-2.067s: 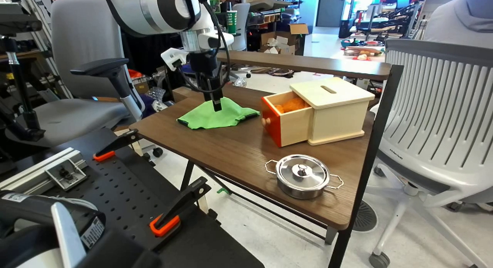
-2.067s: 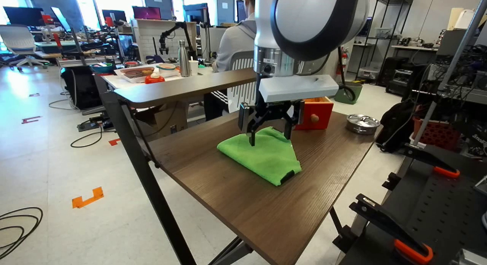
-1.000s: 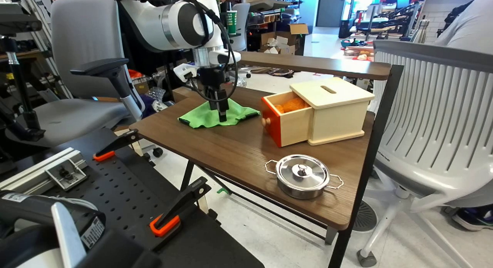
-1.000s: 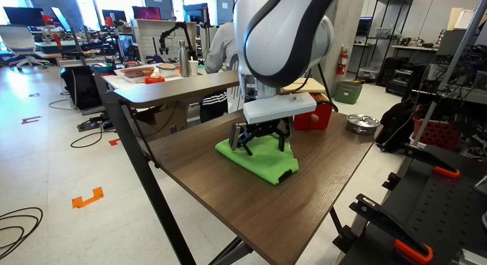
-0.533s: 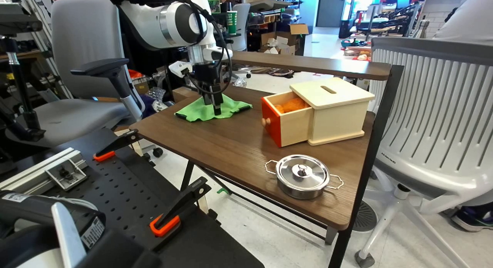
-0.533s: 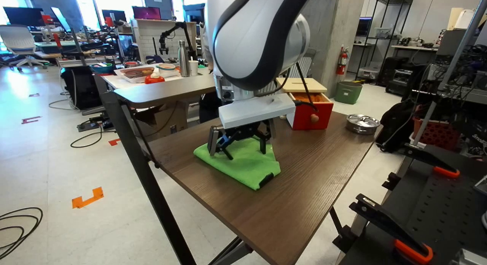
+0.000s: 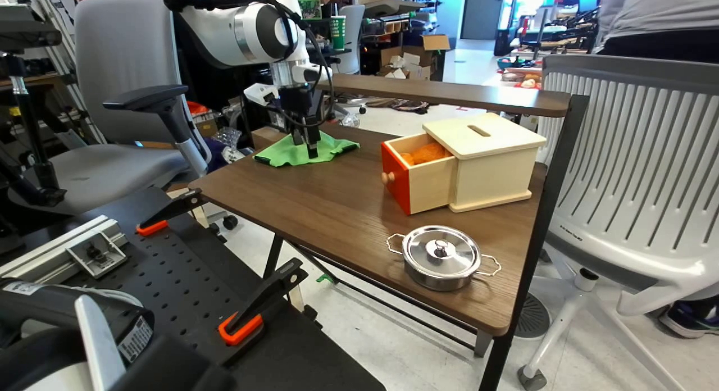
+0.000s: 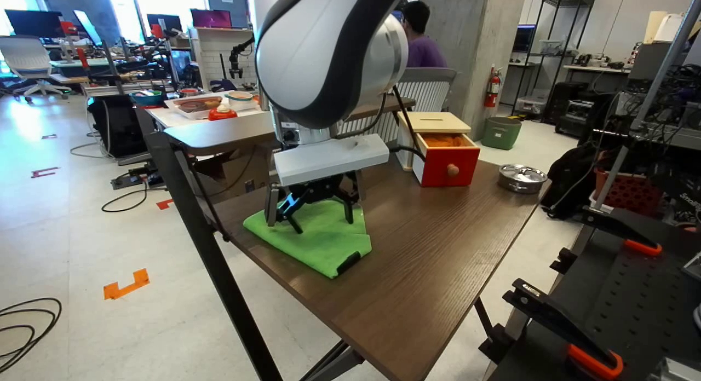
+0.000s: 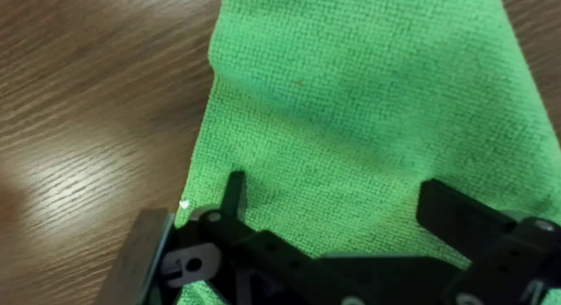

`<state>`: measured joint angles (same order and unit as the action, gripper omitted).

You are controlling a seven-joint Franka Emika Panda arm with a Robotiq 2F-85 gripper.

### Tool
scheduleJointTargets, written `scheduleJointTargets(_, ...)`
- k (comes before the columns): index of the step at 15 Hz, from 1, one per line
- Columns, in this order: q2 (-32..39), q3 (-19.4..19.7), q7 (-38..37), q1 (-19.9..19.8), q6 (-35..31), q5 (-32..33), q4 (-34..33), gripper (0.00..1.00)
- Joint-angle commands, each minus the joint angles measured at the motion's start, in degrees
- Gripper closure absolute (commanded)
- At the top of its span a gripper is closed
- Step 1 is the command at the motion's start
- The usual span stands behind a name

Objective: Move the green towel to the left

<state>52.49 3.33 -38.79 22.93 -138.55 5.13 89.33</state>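
Green towel (image 8: 323, 241) on the table (image 8: 411, 299), your pincer (image 8: 324, 226) spread over it

In an exterior view, you had these items. Towel: it lay near the table's left edge, bright lime, one corner marked dark. Pincer: it pointed down at the cloth, its two fingers (image 8: 349, 211) standing apart. White bar (image 8: 331, 159): it ran crosswise above the fingers. Wooden box (image 8: 432, 120): it stood well apart from the towel, its red-fronted drawer (image 8: 438, 167) pulled out, orange contents (image 8: 442, 142) showing. Lidded steel pot (image 8: 522, 179): it sat near the drawer, by the table's edge.

In an exterior view, your white arm (image 7: 222, 37) stood over the far left part of the table, where the towel lay. Whether the tips pressed the cloth or hung just over it, you could not tell. Clamps (image 7: 269, 292), two, with orange ends: they sat along the edge of a black perforated board (image 7: 163, 290). Grey armchair (image 7: 126, 71): it stood left of the table. Slatted chair (image 7: 635, 155): it stood at the right.

In the wrist view, the towel's weave took up most of your sight, with brown table grain at the left. Fingers: dark, widely separated, with flat cloth lying between them. A pale speck (image 9: 184, 204) sat on the towel's left edge.
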Motion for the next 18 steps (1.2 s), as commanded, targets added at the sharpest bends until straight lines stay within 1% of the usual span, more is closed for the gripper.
scheduleJointTargets(1,3.58,-0.48,0.64,0.05,3.2,-0.28,-6.26,0.0)
scheduleJointTargets(5,2.92,-0.46,0.27,0.72,3.17,0.18,-6.36,0.0)
scheduleJointTargets(7,0.93,-0.1,-0.24,1.37,2.35,0.59,-4.23,0.0)
scheduleJointTargets(9,-2.26,0.32,-1.07,2.0,1.31,0.9,-0.77,0.0)
scheduleJointTargets(10,-5.35,0.41,-1.23,2.17,0.09,0.99,2.66,0.0)
scheduleJointTargets(12,-10.05,0.35,-1.11,2.2,-1.34,1.13,7.49,0.0)
scheduleJointTargets(15,-18.61,0.45,-0.46,1.36,-1.7,1.72,15.59,0.0)
scheduleJointTargets(17,-24.11,0.89,-0.04,-0.12,-2.18,2.12,20.95,0.0)
scheduleJointTargets(18,-16.93,-0.31,-0.56,0.16,0.29,1.51,12.43,0.0)
